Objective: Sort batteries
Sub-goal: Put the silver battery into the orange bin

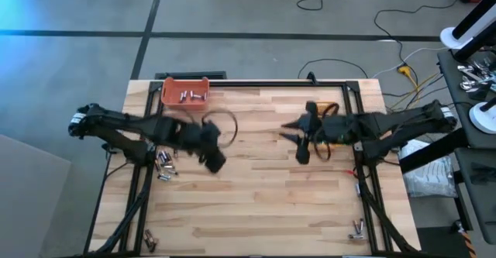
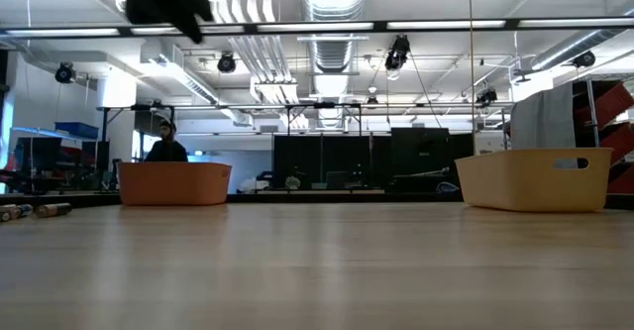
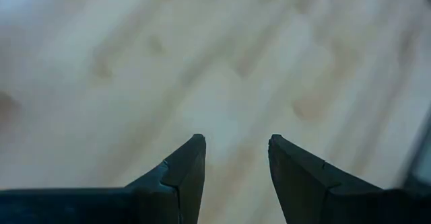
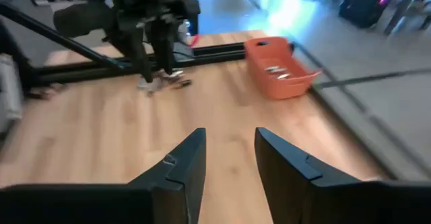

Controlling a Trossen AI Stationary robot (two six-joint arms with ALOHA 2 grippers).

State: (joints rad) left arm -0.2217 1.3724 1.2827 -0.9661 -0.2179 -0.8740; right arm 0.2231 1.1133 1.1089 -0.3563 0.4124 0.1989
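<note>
Left wrist view: left gripper [image 3: 236, 146], two dark fingers parted, nothing between them, bare wood below. Right wrist view: right gripper [image 4: 229, 140], two fingers parted, nothing between them, aimed across the table [image 4: 222, 103] toward the left arm.

Grippers, count two. From above, the left gripper [image 1: 215, 160] hangs over the table's left half, blurred; the right gripper [image 1: 301, 143] hangs over the middle right. They are well apart.

Batteries, four groups. One: a loose cluster [image 1: 163, 165] on the wood at the left edge, partly under the left arm, about eight or nine, exact count unclear; the right wrist view shows the same cluster [image 4: 163, 83] below that arm. Two: several silvery batteries [image 1: 192, 97] inside the orange bin, about four, also seen in the right wrist view [image 4: 277, 70]. Three: a few [image 1: 149, 237] at the near left corner. Four: a few [image 1: 356, 228] at the near right corner.

Bins, count two. Orange bin [image 1: 184, 93] at the far left of the table; low view shows it [image 2: 174, 183] left and a yellow bin [image 2: 536, 179] right.

Surroundings: black frame rails [image 1: 256, 81] along the table edges; cables [image 1: 403, 37] on the floor beyond; a person [image 2: 165, 144] far behind the orange bin in the low view.
</note>
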